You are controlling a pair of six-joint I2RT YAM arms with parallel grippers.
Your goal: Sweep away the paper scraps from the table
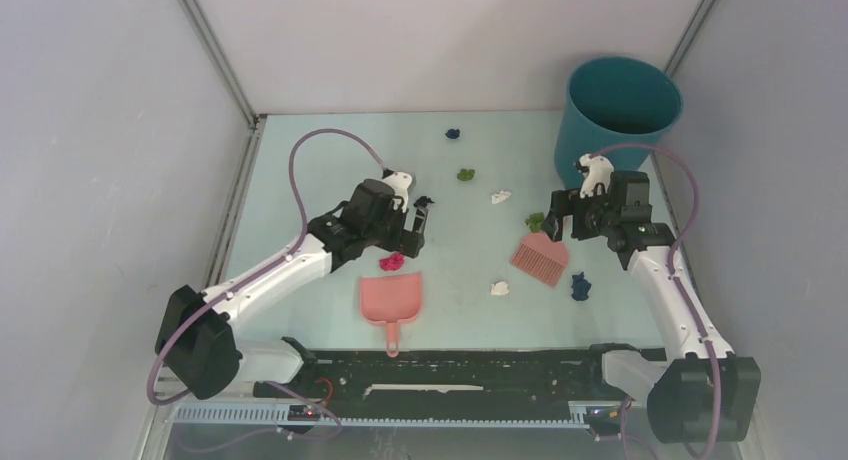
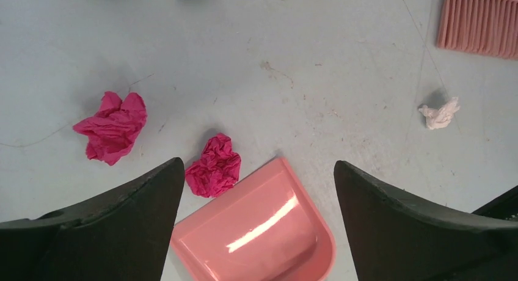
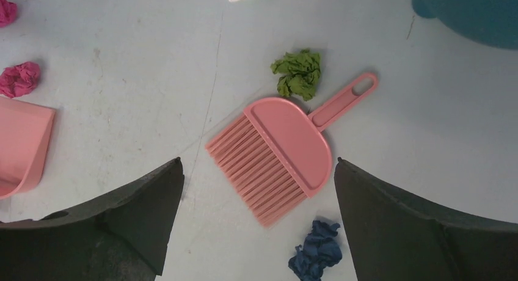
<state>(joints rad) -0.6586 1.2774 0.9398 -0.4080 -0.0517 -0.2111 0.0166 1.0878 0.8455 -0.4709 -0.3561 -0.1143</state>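
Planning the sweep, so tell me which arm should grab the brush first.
Right. The right gripper hangs open right over the pink brush, which lies framed between its fingers in the wrist view. The left gripper sits open above the dustpan, well away from the brush.

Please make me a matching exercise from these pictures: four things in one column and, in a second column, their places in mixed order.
Things
1. pink dustpan
2. pink hand brush
3. teal bin
4. magenta scrap

Places
A. at the far right corner of the table
B. beside the dustpan's open edge
C. next to a green scrap
D. handle pointing to the black rail

Pairs: 1-D, 2-C, 3-A, 4-B
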